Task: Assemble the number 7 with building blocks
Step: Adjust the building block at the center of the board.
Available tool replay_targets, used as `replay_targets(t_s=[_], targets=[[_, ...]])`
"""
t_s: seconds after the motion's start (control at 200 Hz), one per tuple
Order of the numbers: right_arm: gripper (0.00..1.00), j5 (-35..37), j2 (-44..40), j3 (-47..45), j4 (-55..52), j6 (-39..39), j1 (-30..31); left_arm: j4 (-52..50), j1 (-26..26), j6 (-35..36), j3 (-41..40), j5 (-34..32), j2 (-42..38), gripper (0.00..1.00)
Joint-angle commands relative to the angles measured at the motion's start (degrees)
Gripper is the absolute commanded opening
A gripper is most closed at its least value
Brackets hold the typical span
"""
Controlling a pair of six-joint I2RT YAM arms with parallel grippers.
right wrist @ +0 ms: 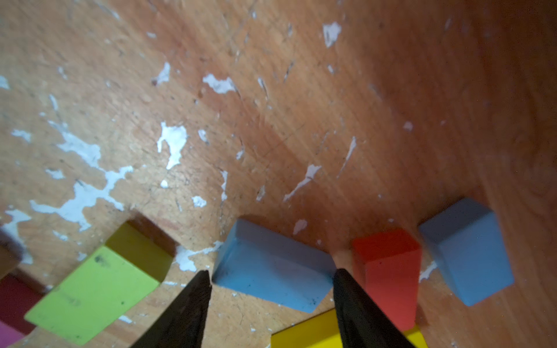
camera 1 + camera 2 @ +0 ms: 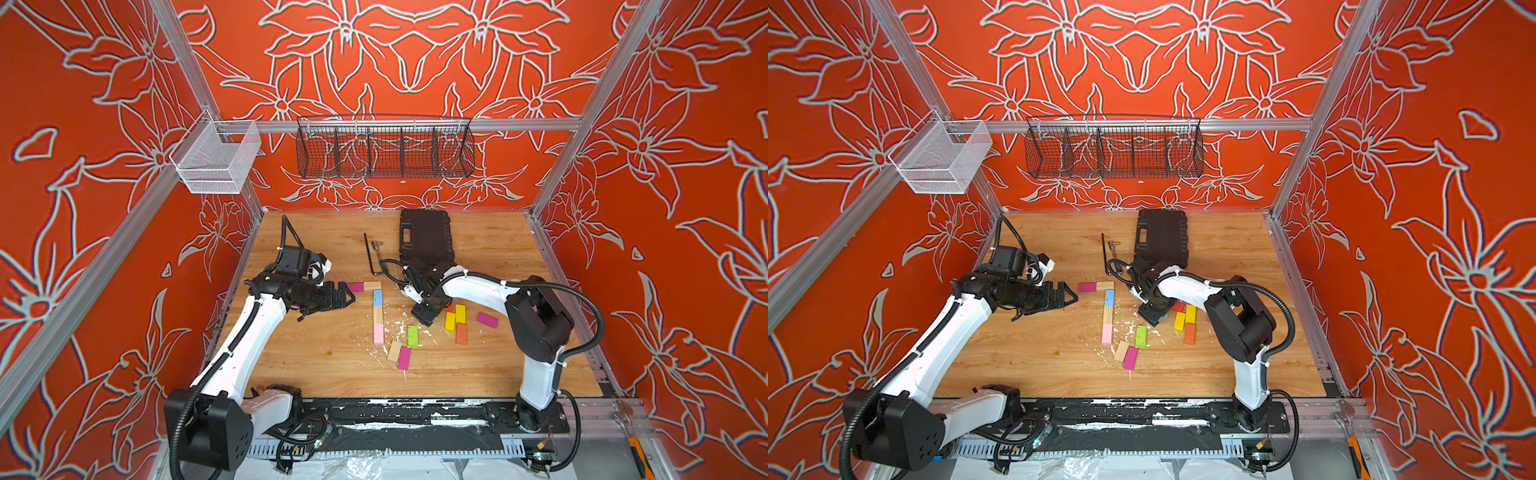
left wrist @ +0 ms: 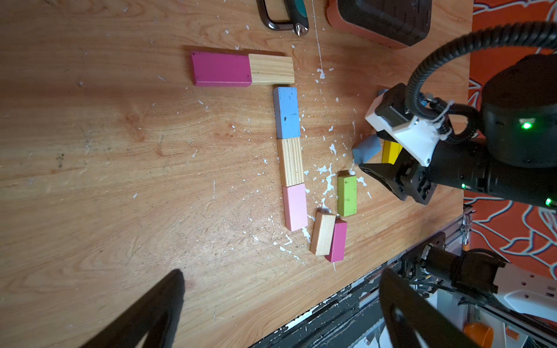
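Five building blocks lie flat as the number 7 (image 2: 377, 309): magenta (image 3: 221, 69) and plain wood (image 3: 271, 70) across, then blue (image 3: 287, 112), wood (image 3: 291, 161) and pink (image 3: 294, 207) down. My left gripper (image 2: 348, 296) hangs open and empty just left of the magenta block. Over the loose pile to the right, my right gripper (image 1: 271, 271) points down, its fingertips against both ends of a grey-blue block (image 1: 271, 259), which looks tilted in the left wrist view. Green (image 1: 96, 286), red (image 1: 388, 265), yellow (image 2: 455, 318), orange (image 2: 461, 333), wood (image 2: 395, 350) and magenta (image 2: 404, 358) blocks lie around it.
A black plastic case (image 2: 424, 237) sits at the back of the wooden table (image 2: 316, 361), right behind my right wrist. A black hex key (image 2: 371, 257) and a small metal tool (image 2: 377, 245) lie left of it. Another magenta block (image 2: 487, 320) lies far right. White flakes litter the middle.
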Motion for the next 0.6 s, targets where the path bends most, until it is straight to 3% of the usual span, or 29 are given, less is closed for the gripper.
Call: replay_targets(t_s=[0.0,0.425,0.596], targets=[[0.66,2.8,2.4,1.8,-1.9,-2.4,-0.1,-1.0,0.7,2.2,-0.4,0.1,-0.8,0.97],[0.71,7.6,5.0,5.2,-2.5,2.8,-0.4,-0.3,1.2,2.8,-1.4,0.3,-1.2,0.97],[0.82,7.2,5.2,5.4,-3.7,6.1,-0.9,0.2,1.3,3.1,-1.9,0.4,-1.5,0.97]])
